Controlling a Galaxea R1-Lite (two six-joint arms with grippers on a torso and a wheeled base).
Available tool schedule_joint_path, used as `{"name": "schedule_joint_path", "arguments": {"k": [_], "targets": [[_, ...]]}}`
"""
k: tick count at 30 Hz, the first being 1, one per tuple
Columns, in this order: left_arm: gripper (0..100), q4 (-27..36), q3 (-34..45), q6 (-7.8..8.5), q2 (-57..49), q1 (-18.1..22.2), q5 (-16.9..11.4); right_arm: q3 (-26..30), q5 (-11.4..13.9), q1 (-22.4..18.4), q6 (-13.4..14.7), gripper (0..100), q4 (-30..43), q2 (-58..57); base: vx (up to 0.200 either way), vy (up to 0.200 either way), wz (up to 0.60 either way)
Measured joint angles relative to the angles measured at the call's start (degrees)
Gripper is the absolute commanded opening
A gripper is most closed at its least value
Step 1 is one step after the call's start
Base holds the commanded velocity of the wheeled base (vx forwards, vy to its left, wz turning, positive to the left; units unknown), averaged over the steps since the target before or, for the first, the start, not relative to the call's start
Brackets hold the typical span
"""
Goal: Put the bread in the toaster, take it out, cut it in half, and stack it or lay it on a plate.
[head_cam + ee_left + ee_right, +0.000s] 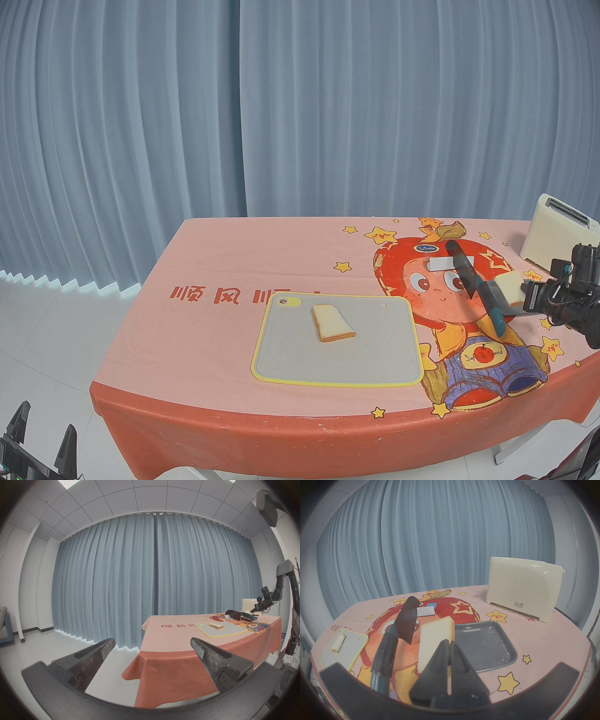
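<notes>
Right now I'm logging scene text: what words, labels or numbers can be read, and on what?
"顺风顺" in red on the tablecloth; the cutting board covers what follows.
Side mark on the toaster: too small to read.
Badges on the cartoon print: blurred.

The head view looks forward and down over the pink cloth-draped desk (206, 262) toward the blue-grey pleated curtain (300, 106). The left wrist view sits low, well off the desk's left end, looking level across it. The right wrist view hangs close over the desk's right part, near the cream plastic toaster (523, 586). All three share the grey cutting board with a yellow rim (375, 350).
</notes>
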Motion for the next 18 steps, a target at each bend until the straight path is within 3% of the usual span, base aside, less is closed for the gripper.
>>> {"name": "schedule_joint_path", "arguments": {"k": [18], "targets": [[100, -0.09, 0.0, -0.82, 0.0, 0.11, 0.0, 2.29, -0.46, 4.52, 0.49, 0, -0.44, -3.43, 0.0, -0.2, 0.0]]}}
